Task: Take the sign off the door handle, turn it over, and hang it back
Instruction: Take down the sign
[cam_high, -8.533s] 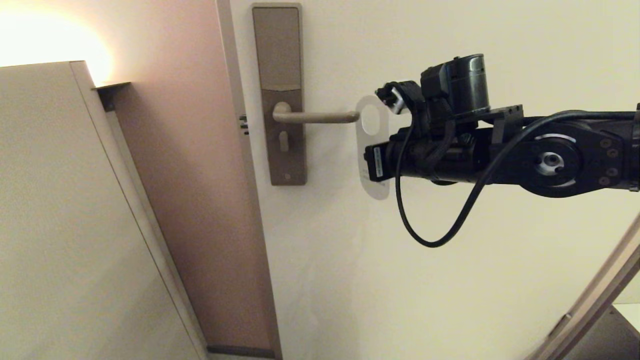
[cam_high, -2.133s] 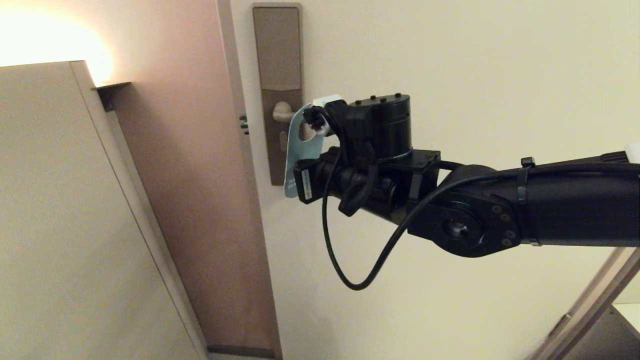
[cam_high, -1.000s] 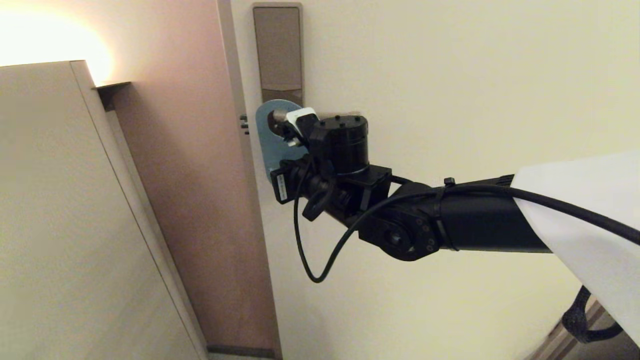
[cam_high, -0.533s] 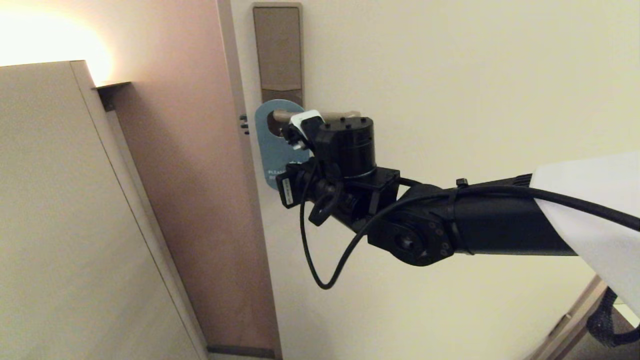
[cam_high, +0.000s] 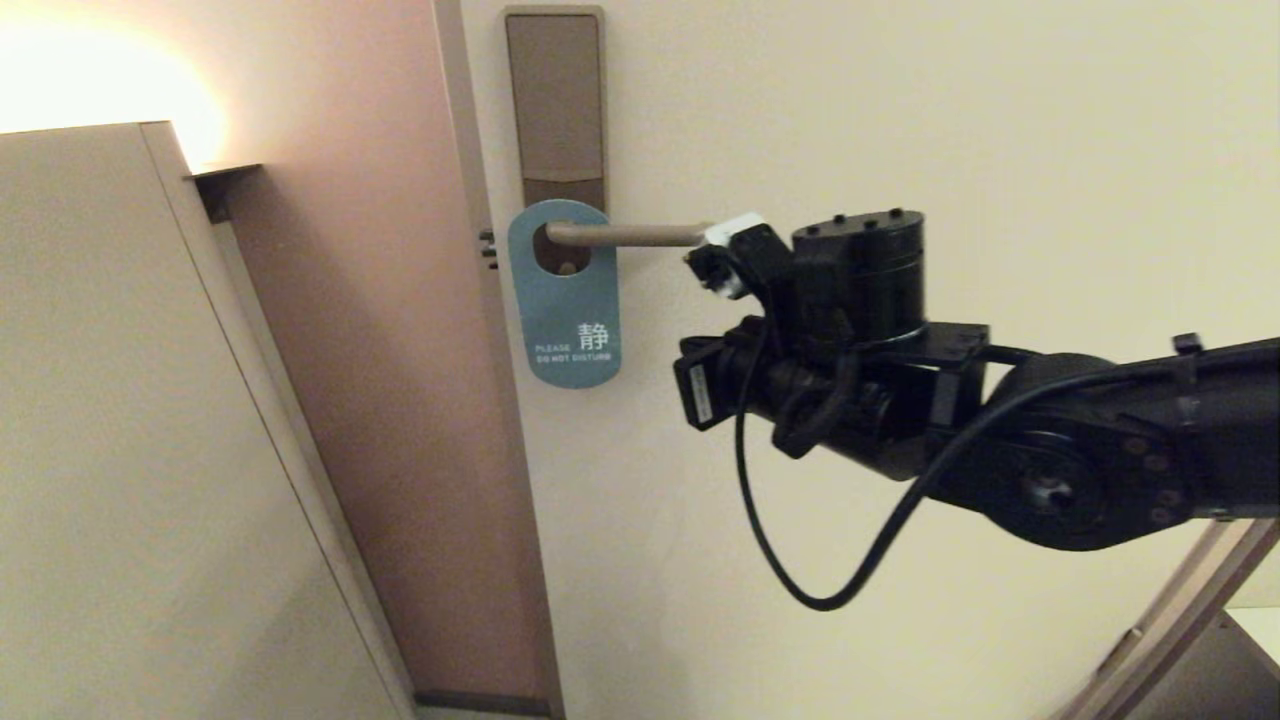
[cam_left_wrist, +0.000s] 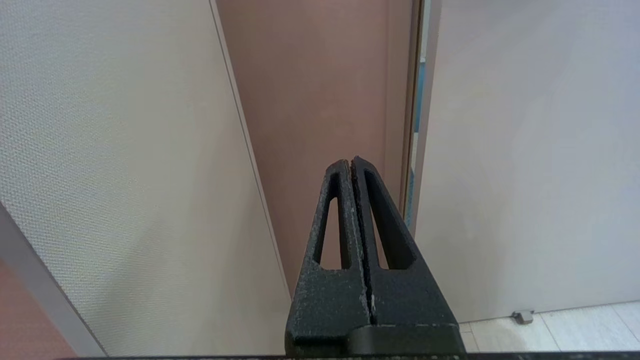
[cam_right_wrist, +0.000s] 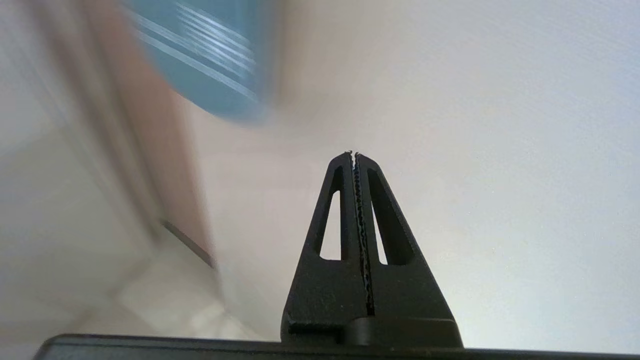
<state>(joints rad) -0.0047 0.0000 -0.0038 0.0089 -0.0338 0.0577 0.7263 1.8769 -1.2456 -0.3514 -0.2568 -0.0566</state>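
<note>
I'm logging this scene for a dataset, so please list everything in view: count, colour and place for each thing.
sign: one, teal-blue, "DO NOT DISTURB" side out, hanging on the door handle at the lock plate
door handle: one, bronze-beige, horizontal on the lock plate
lock plate: one, brown, tall, near the door's edge
door: one, cream, right of the frame
door frame: one, beige, vertical
panel: one, beige, far left
right hand: one, black, shut, empty, off the handle's free end
left hand: one, black, shut, empty, seen only in its wrist view
</note>
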